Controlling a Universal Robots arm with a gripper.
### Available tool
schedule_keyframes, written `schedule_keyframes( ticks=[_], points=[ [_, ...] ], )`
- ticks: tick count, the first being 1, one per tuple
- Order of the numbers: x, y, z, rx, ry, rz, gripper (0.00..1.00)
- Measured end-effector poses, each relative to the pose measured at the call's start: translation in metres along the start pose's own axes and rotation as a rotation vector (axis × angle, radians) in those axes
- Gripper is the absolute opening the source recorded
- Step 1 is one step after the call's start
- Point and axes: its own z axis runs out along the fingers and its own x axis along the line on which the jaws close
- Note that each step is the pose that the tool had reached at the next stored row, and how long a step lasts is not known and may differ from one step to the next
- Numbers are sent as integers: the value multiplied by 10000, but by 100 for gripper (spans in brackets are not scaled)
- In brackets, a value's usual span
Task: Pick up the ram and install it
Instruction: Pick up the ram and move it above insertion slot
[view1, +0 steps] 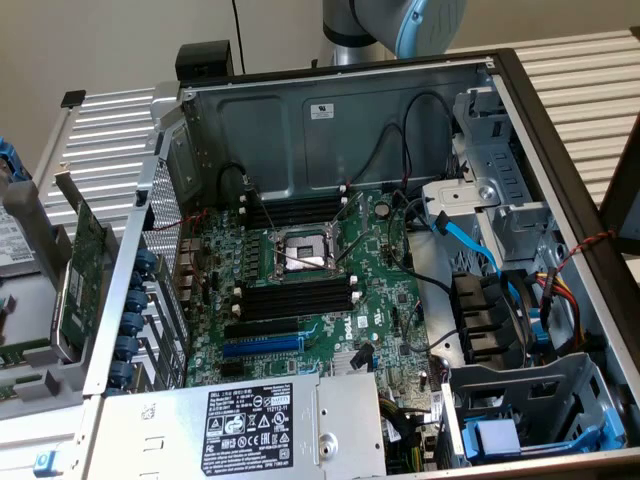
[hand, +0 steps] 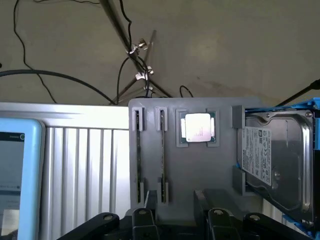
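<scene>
Claw (hand: 177, 222) partly open over grey plastic parts tray (hand: 200, 175), pinching nothing.

Long, thin ram stick (hand: 137, 150) and second ram stick (hand: 161, 145) standing on edge, side by side, in the tray's narrow slots, near the claw's black links but apart from them. Just beside the sticks, square silver processor chip (hand: 197, 127) lying flat in its own recess; on the chip's other side, silver hard drive (hand: 275, 160) with white label. Tray resting on ribbed metal table (hand: 85, 170). In the exterior view, open grey computer case (view1: 330, 120) holding green motherboard (view1: 380, 310), with processor socket (view1: 303, 255) between two banks of black memory slots with white clips (view1: 295, 212). Grey robot arm (view1: 390, 25) behind the case's far wall. Green ram stick (view1: 85, 265) outside the case, toward the exterior view's left.
</scene>
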Motion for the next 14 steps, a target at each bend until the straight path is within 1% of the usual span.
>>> schedule_keyframes(
  ticks=[2, 8, 14],
  points=[
    [15, 9, 15, 2, -2, -1, 42],
    [134, 13, 45, 1, -11, 0, 42],
    [140, 14, 150, 1, -9, 0, 42]
  ],
)
